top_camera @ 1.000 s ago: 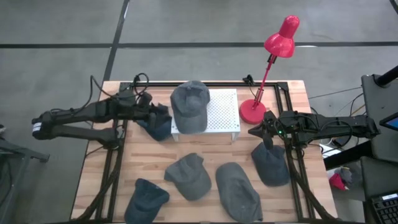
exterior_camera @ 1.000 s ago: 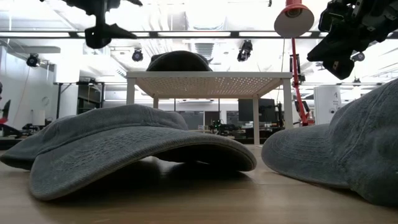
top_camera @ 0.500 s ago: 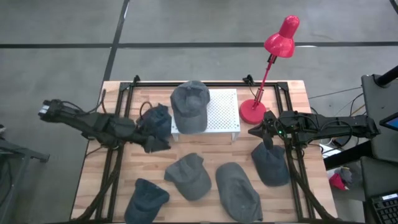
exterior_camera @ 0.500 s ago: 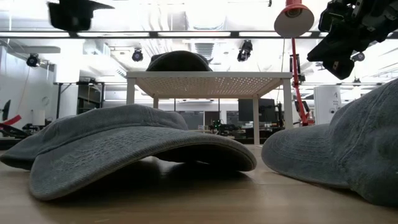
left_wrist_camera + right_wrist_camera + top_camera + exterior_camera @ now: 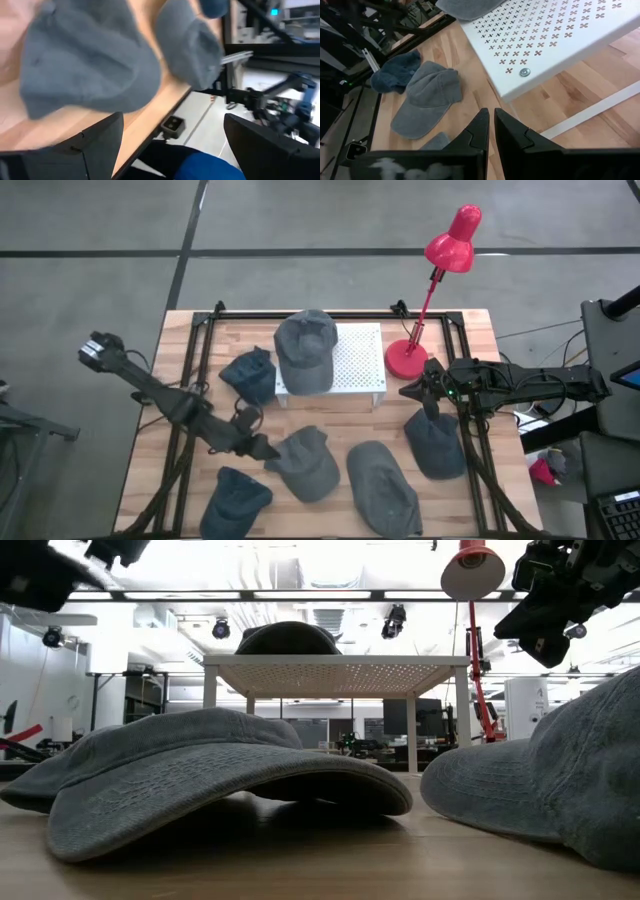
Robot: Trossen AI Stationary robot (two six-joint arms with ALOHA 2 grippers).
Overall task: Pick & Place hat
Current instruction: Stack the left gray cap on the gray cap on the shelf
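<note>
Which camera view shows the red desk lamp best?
The high view: the red desk lamp shows whole there, with round base, thin stem and shade. The low view shows only its shade and stem. Neither wrist view shows it.

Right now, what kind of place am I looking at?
Probably a robotics lab or workshop: two arms over a wooden table strewn with hats, and, in the low view, bright ceiling lights over an open room.

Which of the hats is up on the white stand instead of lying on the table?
The grey hat on the left part of the white perforated stand; the other five all lie on the wooden table.
</note>
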